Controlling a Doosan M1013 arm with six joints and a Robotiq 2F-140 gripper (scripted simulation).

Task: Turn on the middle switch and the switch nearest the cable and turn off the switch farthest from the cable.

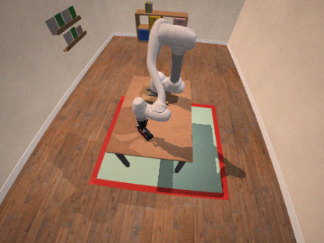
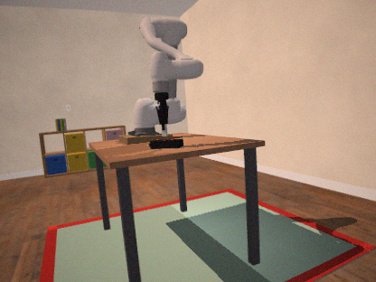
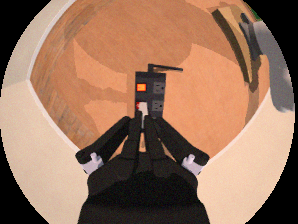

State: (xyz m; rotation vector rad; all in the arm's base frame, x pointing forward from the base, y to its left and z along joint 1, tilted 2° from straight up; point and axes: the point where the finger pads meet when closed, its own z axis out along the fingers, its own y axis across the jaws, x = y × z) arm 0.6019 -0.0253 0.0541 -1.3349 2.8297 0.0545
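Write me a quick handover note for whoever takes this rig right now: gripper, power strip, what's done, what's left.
Gripper: shut, holding nothing, pointing straight down with its closed tips at the middle switch of the power strip.
Power strip: lying flat, right way up, on the wooden table, well away from the arm's base.
Done: in the wrist view one switch glows orange, so it looks on.
Left: the other switches are hidden or too small to read; check them, set the pattern, then lift the gripper off the strip.

Matt wooden table (image 2: 212,145), glossy white arm (image 2: 169,68), dark power strip (image 2: 165,144).
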